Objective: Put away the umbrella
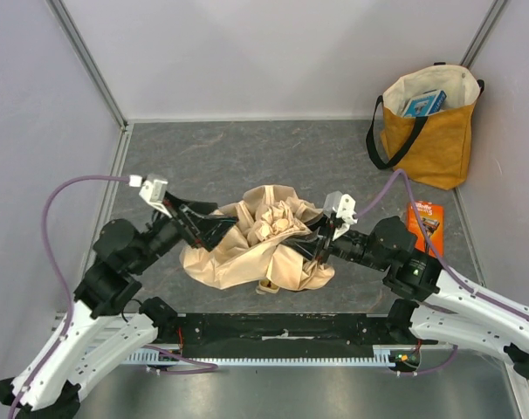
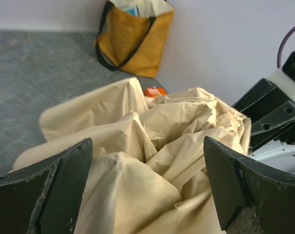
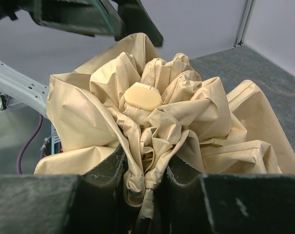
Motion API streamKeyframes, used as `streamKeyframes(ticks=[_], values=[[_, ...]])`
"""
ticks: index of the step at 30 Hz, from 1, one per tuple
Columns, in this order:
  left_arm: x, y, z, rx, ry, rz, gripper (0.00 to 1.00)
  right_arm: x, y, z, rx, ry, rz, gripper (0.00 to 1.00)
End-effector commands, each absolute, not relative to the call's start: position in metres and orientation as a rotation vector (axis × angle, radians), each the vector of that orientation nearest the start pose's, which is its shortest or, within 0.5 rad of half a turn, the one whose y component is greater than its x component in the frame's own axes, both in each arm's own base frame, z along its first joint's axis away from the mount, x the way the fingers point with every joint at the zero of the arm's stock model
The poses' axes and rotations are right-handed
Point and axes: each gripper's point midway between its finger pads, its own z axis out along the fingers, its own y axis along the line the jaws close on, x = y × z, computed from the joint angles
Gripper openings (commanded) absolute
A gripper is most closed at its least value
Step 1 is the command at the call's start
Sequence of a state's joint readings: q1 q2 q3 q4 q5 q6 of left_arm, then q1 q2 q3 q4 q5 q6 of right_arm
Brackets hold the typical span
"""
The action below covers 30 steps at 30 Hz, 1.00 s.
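Beyond umbrella [image 1: 260,240]: tote bag [image 1: 430,131], perhaps razors [image 1: 424,220].

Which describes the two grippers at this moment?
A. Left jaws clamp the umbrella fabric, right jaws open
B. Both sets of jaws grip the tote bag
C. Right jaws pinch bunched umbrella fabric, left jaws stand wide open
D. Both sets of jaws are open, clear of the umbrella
C: the right wrist view shows the right gripper closed on a gathered fold of the umbrella, while the left gripper stands wide open over the fabric.
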<state>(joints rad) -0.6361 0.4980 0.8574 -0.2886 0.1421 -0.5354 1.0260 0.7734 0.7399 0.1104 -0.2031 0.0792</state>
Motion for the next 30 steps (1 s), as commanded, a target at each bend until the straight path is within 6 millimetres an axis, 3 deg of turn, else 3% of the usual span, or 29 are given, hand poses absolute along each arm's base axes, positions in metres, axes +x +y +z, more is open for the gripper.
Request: streamKeyframes(ticks=[1,7,12,17,21,23,25,30], values=[[0.153,-0.227,0.382,0.334,1.495,-1.339,0.99,0.127,0.294,0.386,-0.85,1.153,1.054,0.0],[0.147,-0.274,0.399,0.476,1.387,-1.687,0.81,0.139,0.297,0.385,-0.807,1.192,1.026,0.0],[0.152,-0.289,0.408,0.458,1.309,-1.845,0.77,0.156,0.287,0.388,-0.696,1.24,0.966,0.0],[0.14,-0.292,0.41,0.468,1.253,-2.002,0.77,0.173,0.275,0.388,-0.592,1.293,0.891,0.0],[0.125,-0.297,0.411,0.496,1.227,-2.096,0.8,0.184,0.282,0.382,-0.566,1.325,0.87,0.0],[0.124,-0.299,0.412,0.518,1.224,-2.094,0.8,0.188,0.288,0.382,-0.567,1.328,0.869,0.0],[0.135,-0.297,0.411,0.495,1.269,-2.023,0.8,0.19,0.291,0.382,-0.572,1.331,0.867,0.0],[0.187,-0.279,0.393,0.346,1.522,-1.628,0.89,0.189,0.283,0.378,-0.572,1.352,0.843,0.0]])
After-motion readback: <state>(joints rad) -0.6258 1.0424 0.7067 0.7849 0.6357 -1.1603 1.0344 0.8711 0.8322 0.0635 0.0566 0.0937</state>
